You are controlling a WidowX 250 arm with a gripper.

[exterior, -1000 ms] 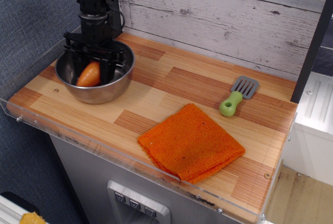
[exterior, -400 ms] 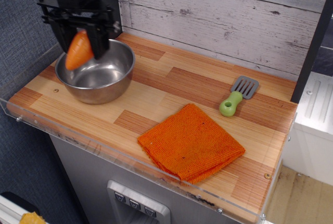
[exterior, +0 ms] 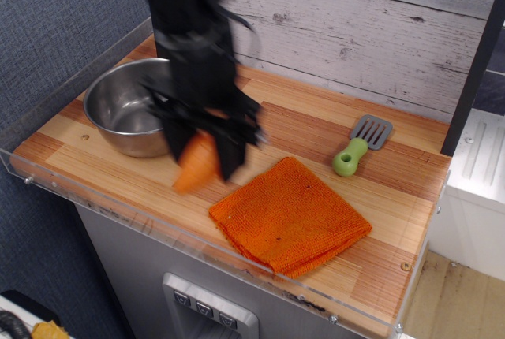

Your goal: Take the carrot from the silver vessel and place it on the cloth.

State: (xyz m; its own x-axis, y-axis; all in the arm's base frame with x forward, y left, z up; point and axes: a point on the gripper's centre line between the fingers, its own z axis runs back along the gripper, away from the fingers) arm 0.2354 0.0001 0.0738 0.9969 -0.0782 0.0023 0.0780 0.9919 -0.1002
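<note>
Stainless-steel bowl (exterior: 118, 110) sits at the left end of the wooden counter (exterior: 300, 130), near the back corner. Its inside shows only bare shiny metal on the part that can be seen; the right side of the bowl is hidden behind the arm.

Black robot arm (exterior: 189, 31) comes down from the top of the view, heavily motion-blurred. Gripper (exterior: 201, 158) hangs in the air just right of the bowl and left of the cloth. Jaws are clamped on the toy carrot (exterior: 196, 164), dark fingers on either side of it. Carrot is smooth orange, blurred, its narrow end pointing down and to the left. It appears to be above the countertop, over bare wood between bowl and cloth; blur makes its height hard to judge.

Orange knitted cloth (exterior: 290, 214) lies folded near the front edge, right of centre, one corner pointing toward the gripper. Nothing rests on it.

Small spatula (exterior: 359, 146), green handle and grey slotted blade, lies toward the back right, apart from the cloth.

Clear acrylic lip (exterior: 158, 232) runs along the counter's front and left edges. Whitewashed plank wall (exterior: 355, 16) behind.
</note>
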